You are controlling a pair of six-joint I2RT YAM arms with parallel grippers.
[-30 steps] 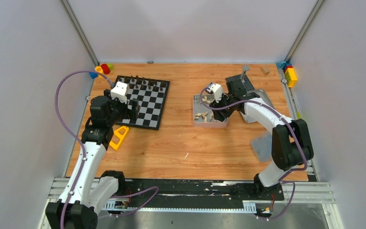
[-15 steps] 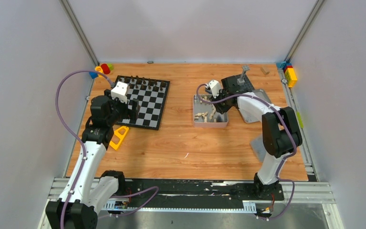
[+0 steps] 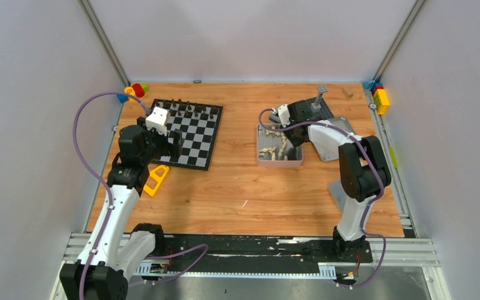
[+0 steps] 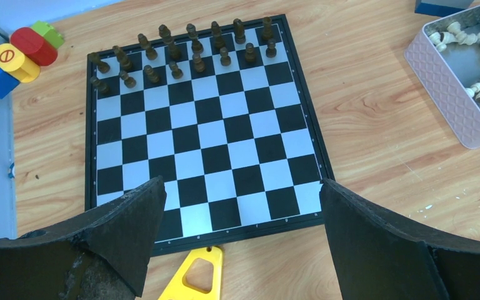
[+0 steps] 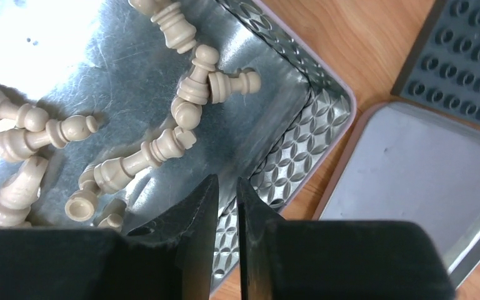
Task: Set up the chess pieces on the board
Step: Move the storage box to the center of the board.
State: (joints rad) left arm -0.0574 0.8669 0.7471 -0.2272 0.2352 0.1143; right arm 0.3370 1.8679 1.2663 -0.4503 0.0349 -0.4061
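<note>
As counter (image 3: 244, 187) stands: board (image 4: 225, 162) left, tin (image 5: 287, 156) right.
Board: dark pieces (image 4: 194, 50) on far rows.
Left jaws: wide open, empty, over board's near edge.
Right jaws: closed to a slit at tin's wall, nothing seen held; may lift empty or drag tin.
Pale pieces (image 5: 144, 156): lying heaped in tin; tilted grab likely.

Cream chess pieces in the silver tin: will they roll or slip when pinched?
Likely to roll: the cream wooden chess pieces lie sideways in the smooth silver metal tin. Their tapered, rounded bodies may slip from a pinch.
</note>
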